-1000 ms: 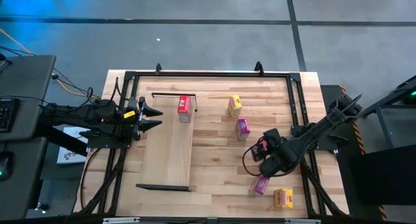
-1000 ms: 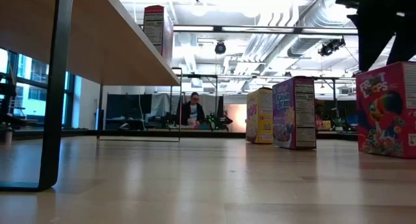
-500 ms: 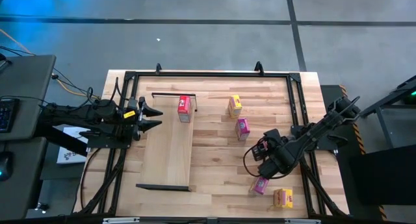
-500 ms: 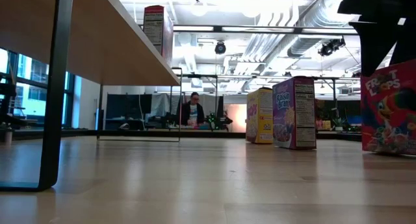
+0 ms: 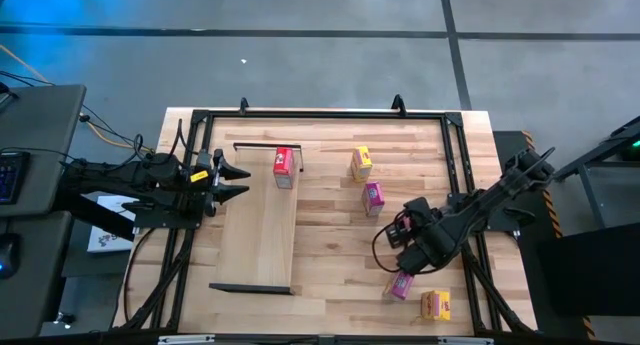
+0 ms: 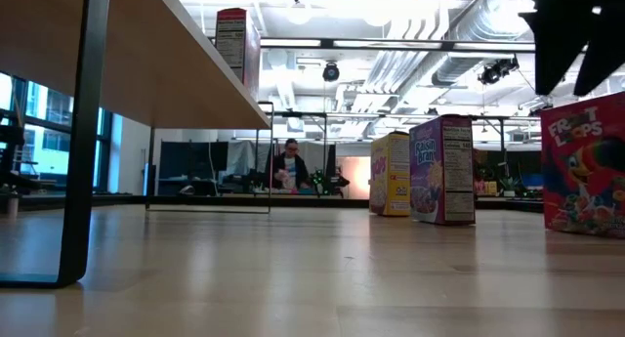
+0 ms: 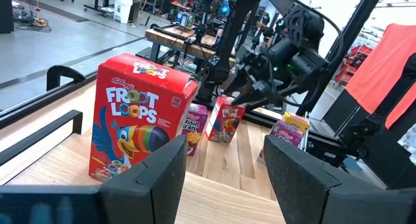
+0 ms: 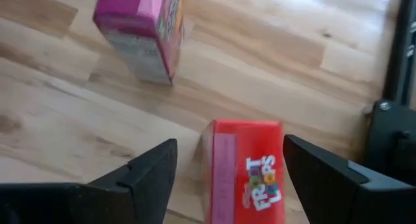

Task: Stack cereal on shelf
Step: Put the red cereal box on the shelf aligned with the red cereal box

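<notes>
The shelf (image 5: 258, 230), a pale wood panel on black rails, stands at the table's left. One red cereal box (image 5: 284, 167) stands upright on its far end, close before my open left gripper (image 5: 238, 181). My right gripper (image 5: 405, 267) hovers open over another red cereal box (image 8: 247, 175), which stands upright on the tabletop at the near right. In the right wrist view its fingers sit on either side of the box, and in the low view they end just above its top (image 6: 584, 107), touching nothing. Pink (image 5: 373, 197) and yellow (image 5: 361, 163) boxes stand mid-table.
An orange-yellow box (image 5: 435, 305) lies near the table's near right corner. A black frame (image 5: 320, 113) runs round the tabletop. The shelf's near half is bare wood. A person (image 6: 286, 168) sits far off in the room behind.
My right gripper has shifted slightly above the red box at the near right, with its fingers still apart. The box stands about where it was.
</notes>
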Robot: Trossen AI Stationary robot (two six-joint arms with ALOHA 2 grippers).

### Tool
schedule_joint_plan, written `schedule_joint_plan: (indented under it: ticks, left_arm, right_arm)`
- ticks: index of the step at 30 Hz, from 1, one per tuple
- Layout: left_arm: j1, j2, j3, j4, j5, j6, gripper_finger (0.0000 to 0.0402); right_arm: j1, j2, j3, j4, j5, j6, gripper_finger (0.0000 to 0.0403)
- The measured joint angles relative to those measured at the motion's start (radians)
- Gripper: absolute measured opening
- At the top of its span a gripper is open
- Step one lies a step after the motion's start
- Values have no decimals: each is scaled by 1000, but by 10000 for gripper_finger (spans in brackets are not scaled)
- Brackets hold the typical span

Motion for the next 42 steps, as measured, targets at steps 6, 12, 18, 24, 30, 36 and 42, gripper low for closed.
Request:
schedule_joint_plan:
  ticks: [6,12,18,24,30,36,42]
  left_arm:
    - [0,6,0,-1,0,0,197]
    - [0,17,0,-1,0,0,197]
    - [0,21,0,0,0,0,197]
    - [0,21,0,1,0,1,197]
    - [0,20,0,1,0,0,197]
    - [0,20,0,1,0,0,197]
    - [0,20,0,1,0,0,197]
  right_arm:
    - [0,0,-57,2,-10,8,268]
    - [0,0,-90,75,-14,-1,268]
    - [0,-1,-151,150,-60,4,268]
    - [0,-1,-201,206,-75,7,268]
    - [0,-1,-205,205,-76,0,266]
    - [0,-1,-205,205,-107,0,238]
    - [0,-1,-204,203,-110,-15,194]
